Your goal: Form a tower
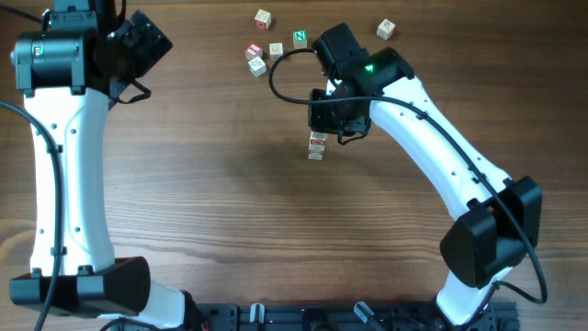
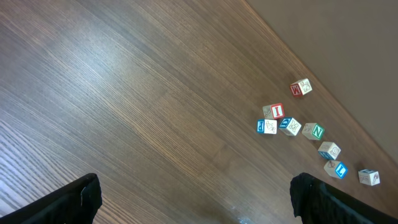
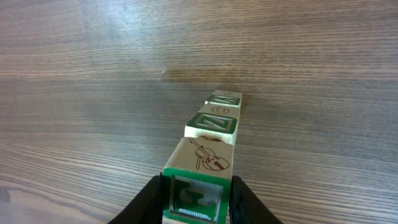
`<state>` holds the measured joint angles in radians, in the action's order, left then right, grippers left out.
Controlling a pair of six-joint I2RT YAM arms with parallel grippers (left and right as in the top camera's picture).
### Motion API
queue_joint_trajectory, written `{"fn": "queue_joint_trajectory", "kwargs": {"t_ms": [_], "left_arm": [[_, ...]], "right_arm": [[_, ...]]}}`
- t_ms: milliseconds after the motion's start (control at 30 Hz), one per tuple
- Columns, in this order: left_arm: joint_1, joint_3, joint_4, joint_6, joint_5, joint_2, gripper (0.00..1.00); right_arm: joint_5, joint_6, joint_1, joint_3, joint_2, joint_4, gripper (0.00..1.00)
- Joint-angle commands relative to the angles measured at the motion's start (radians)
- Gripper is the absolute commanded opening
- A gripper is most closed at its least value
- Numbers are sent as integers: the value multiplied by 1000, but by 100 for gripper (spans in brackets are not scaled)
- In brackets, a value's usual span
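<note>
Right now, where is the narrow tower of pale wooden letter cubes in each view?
Overhead: the tower stands slightly right of centre, in the upper half.
Left wrist: not in it.
Right wrist: the tower runs up from bottom centre, seen from its top.
Shared landmark: the brown wood-grain table.

tower (image 1: 317, 147) | build: narrow stack of small pale wooden letter cubes | pose: standing on the tabletop (image 1: 230, 211), near its middle | faces: green-framed Z, brown violin drawing, red marks seen from overhead | top cube: green-framed, clasped between the jaws of the right gripper (image 3: 194, 198)
</note>
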<state>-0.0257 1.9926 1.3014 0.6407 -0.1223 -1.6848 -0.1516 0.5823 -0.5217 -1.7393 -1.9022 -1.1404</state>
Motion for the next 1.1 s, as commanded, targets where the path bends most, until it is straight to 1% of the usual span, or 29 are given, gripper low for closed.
{"fn": "queue_joint_trajectory", "kwargs": {"t_ms": [0, 333, 467, 767, 933, 1067], "left_arm": [[-5, 0, -3, -8, -9, 2, 100], [-5, 0, -3, -8, -9, 2, 100], [-5, 0, -3, -8, -10, 2, 100], [-5, 0, -3, -8, -9, 2, 100], [-5, 0, -3, -8, -9, 2, 100], [-5, 0, -2, -8, -9, 2, 100]], "right_arm": [[16, 5, 1, 30, -23, 20, 18], [7, 4, 1, 30, -23, 25, 18], [3, 3, 1, 30, -23, 25, 16], [0, -5, 1, 29, -22, 26, 15], [0, -6, 1, 29, -22, 29, 24], [-5, -6, 1, 29, -22, 32, 27]]}}
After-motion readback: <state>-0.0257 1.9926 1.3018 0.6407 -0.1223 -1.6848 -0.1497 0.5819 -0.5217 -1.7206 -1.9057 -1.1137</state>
